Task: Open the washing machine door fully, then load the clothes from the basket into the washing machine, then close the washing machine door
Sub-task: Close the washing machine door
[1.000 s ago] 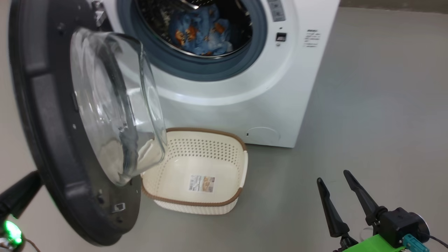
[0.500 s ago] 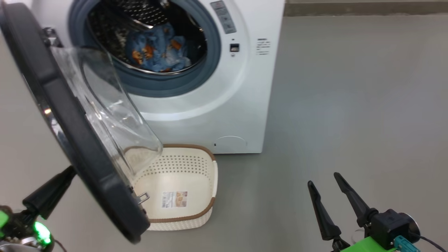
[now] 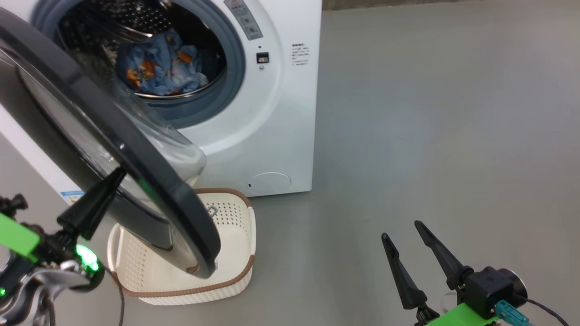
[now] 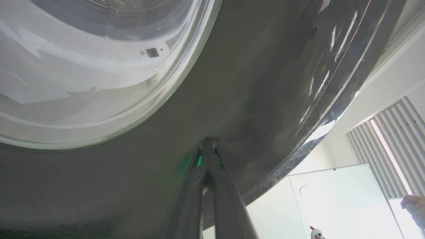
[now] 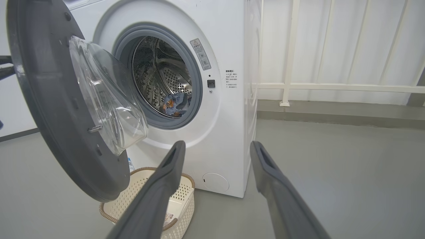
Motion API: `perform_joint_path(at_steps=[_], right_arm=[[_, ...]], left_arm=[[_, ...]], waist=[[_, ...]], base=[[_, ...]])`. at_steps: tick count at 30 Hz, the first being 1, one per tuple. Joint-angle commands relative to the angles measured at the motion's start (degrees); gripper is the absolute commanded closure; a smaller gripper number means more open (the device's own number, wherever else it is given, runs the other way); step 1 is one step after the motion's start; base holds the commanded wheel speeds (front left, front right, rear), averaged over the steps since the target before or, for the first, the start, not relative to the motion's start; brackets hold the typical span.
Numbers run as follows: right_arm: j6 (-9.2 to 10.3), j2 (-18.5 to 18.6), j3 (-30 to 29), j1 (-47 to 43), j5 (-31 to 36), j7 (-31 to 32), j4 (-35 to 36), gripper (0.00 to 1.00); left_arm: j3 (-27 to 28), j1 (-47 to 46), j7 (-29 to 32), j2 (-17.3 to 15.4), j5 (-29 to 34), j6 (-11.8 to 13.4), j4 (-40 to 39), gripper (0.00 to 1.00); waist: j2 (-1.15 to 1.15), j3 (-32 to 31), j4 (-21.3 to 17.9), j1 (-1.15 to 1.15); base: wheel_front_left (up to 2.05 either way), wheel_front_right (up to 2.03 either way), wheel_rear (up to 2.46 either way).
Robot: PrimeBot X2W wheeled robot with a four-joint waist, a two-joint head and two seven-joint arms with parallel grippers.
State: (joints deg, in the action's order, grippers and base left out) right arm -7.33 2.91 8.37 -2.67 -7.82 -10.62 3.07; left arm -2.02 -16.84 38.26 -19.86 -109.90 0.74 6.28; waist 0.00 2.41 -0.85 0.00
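Washing machine door (image 3: 154, 181) is half open, hung over the basket (image 3: 226, 280); clothes (image 3: 156, 63) are lodged inside the washing machine (image 3: 281, 113). Left claw (image 3: 113, 179), pressed together, is set against the glossy rim; right claw (image 3: 400, 229) is spread. Door is judged stiff, heavy, slippery: best pushed at the rim.

A smooth grey floor (image 3: 408, 136) carries everything, matte and evenly lit. A white front-loading washing machine (image 3: 281, 127) stands squarely on it, its base flat against the grey. Just in front of the machine's lower front sits a cream perforated plastic basket (image 3: 204, 293) with a brown woven-look rim, upright, well apart from the open stretch of floor to the right.
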Motion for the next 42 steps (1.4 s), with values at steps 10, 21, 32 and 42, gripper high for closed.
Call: perform_joint_path(at_steps=[10, 21, 32, 42], right_arm=[[-0.16, 0.0, 2.4, 5.0, -1.0, -0.7, 0.1, 0.00], [-0.16, 0.0, 2.6, 6.6, -1.4, -1.5, -1.2, 0.00], [-0.16, 0.0, 1.9, 7.2, -1.8, -2.5, -1.9, 0.00], [-0.16, 0.0, 1.8, 6.9, -2.2, -3.0, -2.8, 0.00]], left_arm=[[1.5, -11.2, -2.2, 2.2, 1.2, -4.3, 7.7, 1.00], [3.2, -17.5, -3.9, 3.7, 1.8, -6.8, 15.5, 1.00], [6.2, -15.2, -2.1, 4.5, 0.7, -8.1, 15.5, 1.00], [14.5, -3.8, -1.1, 6.8, -0.3, -8.2, 6.2, 1.00]], waist=[[0.00, 2.6, -3.3, 0.00], [0.00, 4.2, -5.4, 0.00], [0.00, 5.4, -5.1, 0.00], [0.00, 4.8, -3.3, 0.00]], base=[[0.00, 0.00, 0.00], [0.00, 0.00, 0.00], [0.00, 0.00, 0.00], [0.00, 0.00, 0.00]])
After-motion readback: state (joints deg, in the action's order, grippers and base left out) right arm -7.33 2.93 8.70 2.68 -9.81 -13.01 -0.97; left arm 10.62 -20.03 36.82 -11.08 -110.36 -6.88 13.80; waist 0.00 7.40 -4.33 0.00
